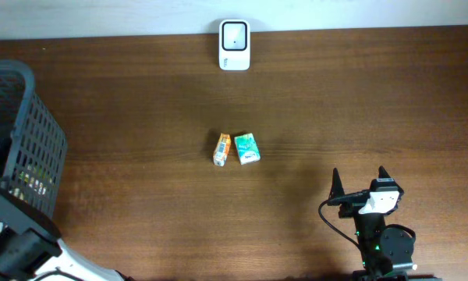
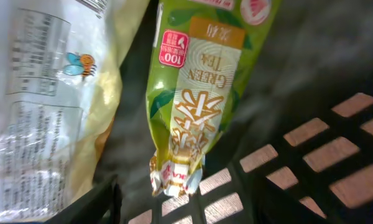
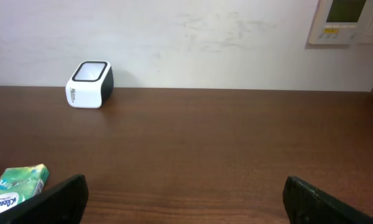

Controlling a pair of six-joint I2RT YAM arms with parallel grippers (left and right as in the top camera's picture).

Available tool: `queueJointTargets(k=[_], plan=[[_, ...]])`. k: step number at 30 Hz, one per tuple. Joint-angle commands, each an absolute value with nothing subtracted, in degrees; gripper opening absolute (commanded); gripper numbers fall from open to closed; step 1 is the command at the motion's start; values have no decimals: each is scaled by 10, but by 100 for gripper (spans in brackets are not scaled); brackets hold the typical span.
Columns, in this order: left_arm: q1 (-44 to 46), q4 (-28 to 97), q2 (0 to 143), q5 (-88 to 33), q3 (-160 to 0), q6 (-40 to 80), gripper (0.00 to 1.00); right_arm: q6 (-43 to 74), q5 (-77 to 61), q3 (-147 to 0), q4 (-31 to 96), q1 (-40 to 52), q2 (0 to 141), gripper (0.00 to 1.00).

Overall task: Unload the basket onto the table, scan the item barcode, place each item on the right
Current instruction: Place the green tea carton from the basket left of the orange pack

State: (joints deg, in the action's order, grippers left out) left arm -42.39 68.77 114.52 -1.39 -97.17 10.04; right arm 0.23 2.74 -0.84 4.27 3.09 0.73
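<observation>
Closest to lens: left tool (image 2: pixel 186 210), down inside dark mesh basket (image 1: pixel 31 125) at left end of desk (image 1: pixel 140 94). One dark finger (image 2: pixel 96 205) clear in bottom-left corner of left wrist view; other side lost in blur. Jaws apart, clamped on nothing. Straight ahead of it: green tea pouch (image 2: pixel 199 93), crimped lower end right at mouth of the gap, no contact visible. Lies slanted on basket mesh, upper end cut off by frame edge. Brown desk showing through mesh openings beside pouch. Just beside it, on left: white-and-yellow bag (image 2: pixel 43 106); touching or not, cannot tell.

Pouch look: glossy lime green, leaf graphics, pale centre panel, gold-and-red pattern at crimped end. Writing upside down to camera: "GREEN TEA" in gold caps, big gold Chinese characters next to it, red badge reading "100". More print near top, too cropped to read. On bag: cartoon bee, blocks of fine print, illegible.

Over desk, front right: right tool (image 3: pixel 186 199), fingers spread wide, holding nothing, well apart from every item. At far edge of desk, centre: white scanner (image 1: pixel 234 45) with dark window on top. Mid-desk, just beside each other: orange carton (image 1: pixel 221 148) and teal tissue pack (image 1: pixel 246 147); "Kleenex" readable on pack in right wrist view. Pouch in basket well apart from scanner.
</observation>
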Motion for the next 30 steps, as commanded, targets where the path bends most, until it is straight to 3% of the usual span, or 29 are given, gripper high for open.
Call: queueJointTargets(k=[1,7,9,12,14,18,21,24,26,30], plan=[[-422,690,1169,-24,-966,91,61,6,33,-4,45,30,4,99],[-422,682,1208,-22,-966,91,57,6,33,-4,45,30,4,99],[-422,682,1227,-18,-966,91,43,6,33,-4,45,30,4,99],[-422,681,1228,-11,-966,91,12,6,33,-4,45,30,4,99],[-422,681,1228,-11,-966,91,0,6,33,-4,45,30,4,99],[-416,747,1198,-22,-1063,91,0,6,33,-4,45,30,4,99],[-371,819,1104,-44,-1269,91,0,6,33,-4,45,30,4,99],[-312,825,1012,-43,-1362,91,0,6,33,-4,45,30,4,99],[-229,829,947,-43,-1368,91,0,6,33,-4,45,30,4,99],[-29,868,966,-34,-1278,91,0,6,33,-4,45,30,4,98]])
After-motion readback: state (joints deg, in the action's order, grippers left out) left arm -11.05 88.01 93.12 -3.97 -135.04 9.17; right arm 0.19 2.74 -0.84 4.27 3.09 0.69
